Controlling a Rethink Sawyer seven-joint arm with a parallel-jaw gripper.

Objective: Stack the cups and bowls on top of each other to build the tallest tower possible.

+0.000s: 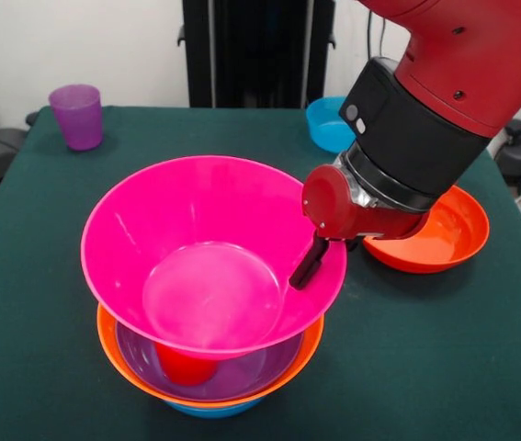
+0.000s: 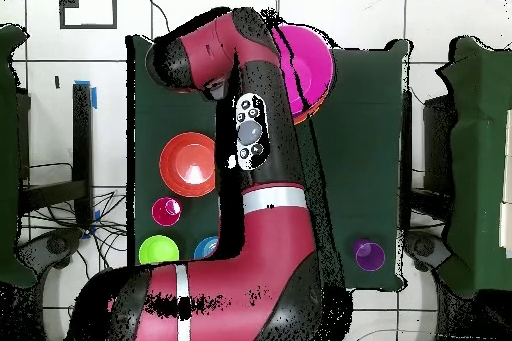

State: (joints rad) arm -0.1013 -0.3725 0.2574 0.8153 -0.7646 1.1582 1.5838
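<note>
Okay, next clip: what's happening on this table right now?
The Sawyer arm is building a bowl tower. Its end effector is at the right rim of the big pink bowl, which it holds tilted over a red cup inside nested purple, orange and blue bowls. A red-orange bowl, a blue bowl and a purple cup stand apart.

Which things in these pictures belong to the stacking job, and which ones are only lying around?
For the job: tower of nested bowls, purple cup, blue bowl, red-orange bowl, green bowl, end effector at the pink bowl's rim.
Only around: black column behind the table, floor cables.
</note>
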